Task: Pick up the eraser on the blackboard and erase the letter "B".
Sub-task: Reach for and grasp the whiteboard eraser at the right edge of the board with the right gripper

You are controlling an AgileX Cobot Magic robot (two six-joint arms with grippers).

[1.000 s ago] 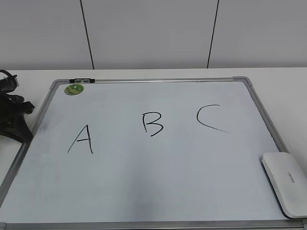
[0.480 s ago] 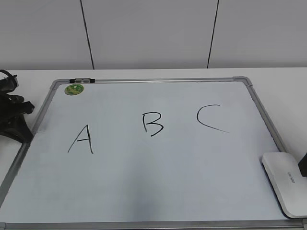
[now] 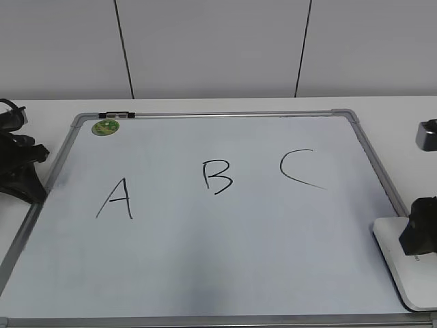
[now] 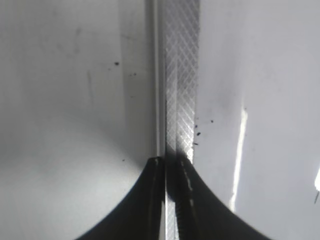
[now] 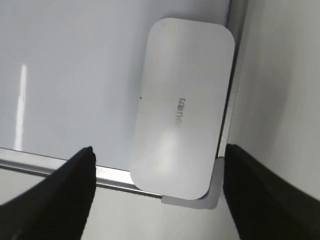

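While the eraser (image 3: 404,263) is lying untouched at the near right corner of the blackboard (image 3: 225,273), with its outer long side along the frame, the right gripper (image 5: 160,195) is being brought in over it. In the right wrist view the two dark fingertips (image 5: 70,190) are being held wide apart, one at each lower side of the picture, and nothing is being gripped between them; the eraser is being framed in the gap, slightly off toward the right finger. One second earlier no part of the right arm is being shown in the exterior view; half a second earlier only a dark sliver is being shown at the right edge; now a dark part of the arm is being seen over the eraser's far end. From this it is being judged that the approach for the pick-up is under way and that contact is not yet made.

The letter "B" (image 3: 217,176) is being left intact between the "A" (image 3: 117,199) and the "C" (image 3: 299,169), and no erasing is being done. The left gripper (image 4: 172,165) is being held with its fingers pressed together, empty, over the board's frame strip (image 4: 180,75). The board, the letters and the green magnet (image 3: 106,126) are being shown unchanged across all three exterior pictures.
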